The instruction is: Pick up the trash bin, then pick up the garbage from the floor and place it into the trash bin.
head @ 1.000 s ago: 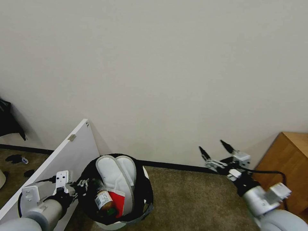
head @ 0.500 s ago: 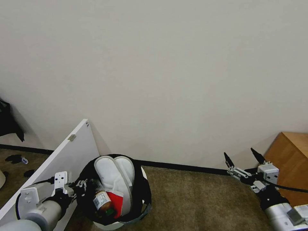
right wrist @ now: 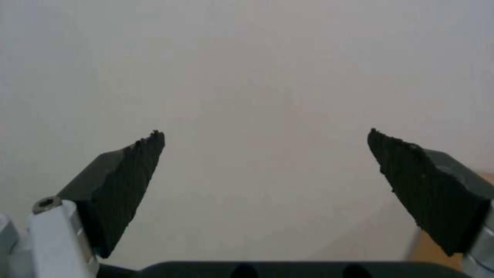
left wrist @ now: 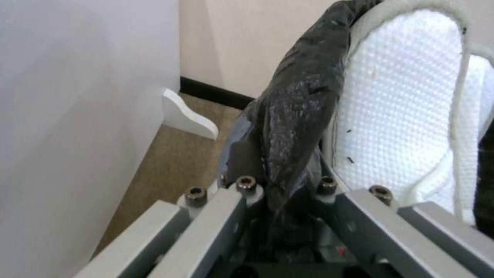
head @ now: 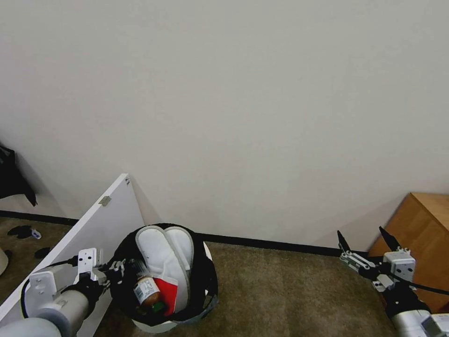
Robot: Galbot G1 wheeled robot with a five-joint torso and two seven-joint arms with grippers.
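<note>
The trash bin (head: pixel 208 276), white with a black bag over its rim, hangs at the lower left of the head view. My left gripper (head: pixel 119 271) is shut on its rim; the left wrist view shows the black bag (left wrist: pixel 293 127) pinched between the jaws. Inside the bin lie two white slippers (head: pixel 163 255), a small bottle (head: pixel 146 291) and a red-and-white packet (head: pixel 167 291). A slipper (left wrist: pixel 406 104) stands close beside the rim in the left wrist view. My right gripper (head: pixel 364 239) is open and empty at the lower right, facing the wall, fingertips (right wrist: pixel 149 144) wide apart.
A white board (head: pixel 93 224) leans against the wall just left of the bin. A wooden cabinet (head: pixel 421 220) stands at the right, close to my right gripper. Beige-brown carpet (head: pixel 280 290) lies between them. Small dark items (head: pixel 23 231) lie on the floor at far left.
My right gripper has swung to the right and lower, from near the middle toward the wooden cabinet, staying open. The bin and left gripper have shifted slightly left.
</note>
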